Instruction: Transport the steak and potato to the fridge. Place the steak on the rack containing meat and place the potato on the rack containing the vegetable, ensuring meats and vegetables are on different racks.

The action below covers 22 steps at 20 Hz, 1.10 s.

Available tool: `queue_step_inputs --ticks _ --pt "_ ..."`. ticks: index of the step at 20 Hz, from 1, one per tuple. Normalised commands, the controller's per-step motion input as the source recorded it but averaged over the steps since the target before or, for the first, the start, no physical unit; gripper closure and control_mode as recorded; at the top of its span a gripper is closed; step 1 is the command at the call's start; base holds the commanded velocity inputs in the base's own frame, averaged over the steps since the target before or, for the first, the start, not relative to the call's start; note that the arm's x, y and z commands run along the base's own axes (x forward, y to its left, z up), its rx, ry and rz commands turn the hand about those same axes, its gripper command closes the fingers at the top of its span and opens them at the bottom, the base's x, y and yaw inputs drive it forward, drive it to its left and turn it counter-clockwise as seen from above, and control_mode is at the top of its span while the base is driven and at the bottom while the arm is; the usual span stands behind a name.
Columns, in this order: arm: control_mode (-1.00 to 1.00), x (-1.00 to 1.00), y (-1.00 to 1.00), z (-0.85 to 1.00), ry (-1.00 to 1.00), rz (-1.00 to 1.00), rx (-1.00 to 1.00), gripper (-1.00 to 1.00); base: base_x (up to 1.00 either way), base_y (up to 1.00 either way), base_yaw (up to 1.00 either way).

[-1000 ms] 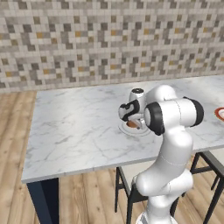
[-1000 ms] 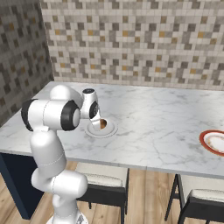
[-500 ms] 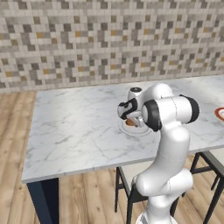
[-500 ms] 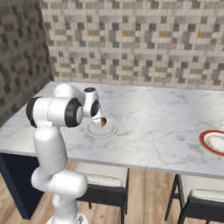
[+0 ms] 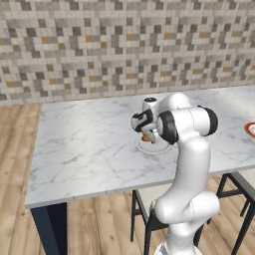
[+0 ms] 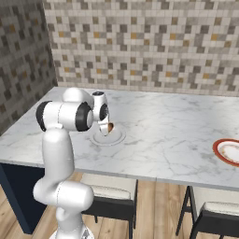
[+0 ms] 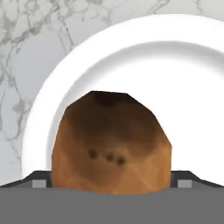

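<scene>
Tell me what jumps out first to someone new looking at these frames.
The white arm bent down over a white plate near the middle of the marble counter, its gripper closed on a brown potato, lifting it off that plate. Next, a red-rimmed plate far off at the counter's right end.

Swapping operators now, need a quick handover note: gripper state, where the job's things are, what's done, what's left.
Gripper: closed on the potato, one finger on each side of it, rising with it.
Potato: held in the gripper, just above the white plate on the marble counter.
Second, red-rimmed plate sits at the counter's right end; what it holds is too small to tell.
Done: potato grasped, lift begun.
Left: lift further, carry potato to the fridge's vegetable rack; then steak to the meat rack.
</scene>
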Motion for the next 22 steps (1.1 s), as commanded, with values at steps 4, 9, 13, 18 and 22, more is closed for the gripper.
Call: queue_step_inputs --ticks 4,9,13,18,22 --pt "-1.00 0.02 -0.17 -0.49 0.18 -0.14 0.00 -1.00 0.00 0.00 0.00" --pt "-1.00 -0.05 -0.20 -0.55 0.16 -0.19 0.00 1.00 0.00 0.00 0.00" --pt "-1.00 -0.08 -0.09 -0.59 0.13 -0.20 0.00 1.00 0.00 0.00 0.00" --pt "-1.00 -0.14 0.00 -0.56 0.10 -0.25 0.00 1.00 0.00 0.00 0.00" --pt "-1.00 -0.45 0.00 -0.41 0.04 -0.28 0.00 1.00 0.00 0.00 0.00"
